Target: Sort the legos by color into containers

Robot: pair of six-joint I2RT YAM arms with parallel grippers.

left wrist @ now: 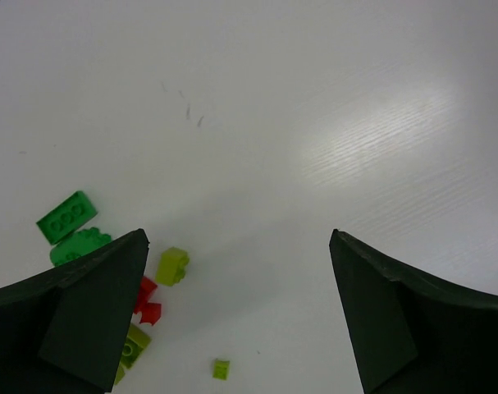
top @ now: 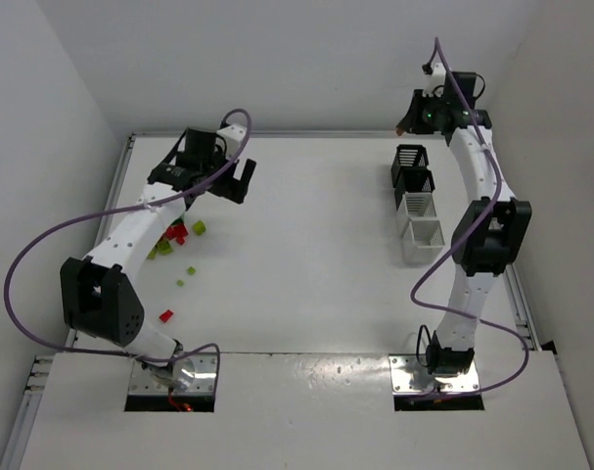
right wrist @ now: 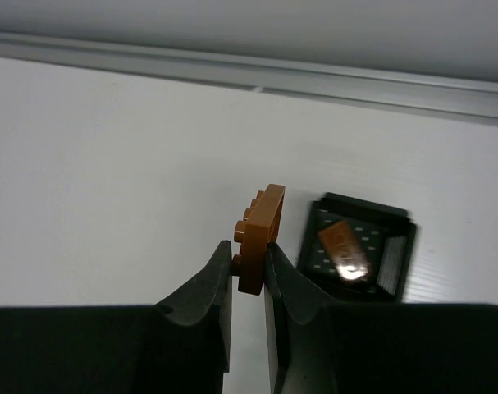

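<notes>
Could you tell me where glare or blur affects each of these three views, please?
Left wrist view: broad glare washes the table upper right; the legos are sharp. Right wrist view: the orange-brown lego in the right gripper is sharp; a bright highlight sits on the brick inside the black container. Top external view: even light, faint shadows.

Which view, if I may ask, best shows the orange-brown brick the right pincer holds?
Right wrist: the orange-brown brick fills the centre, clamped in the right pincer. Top view: barely a speck. Left wrist: absent.
</notes>
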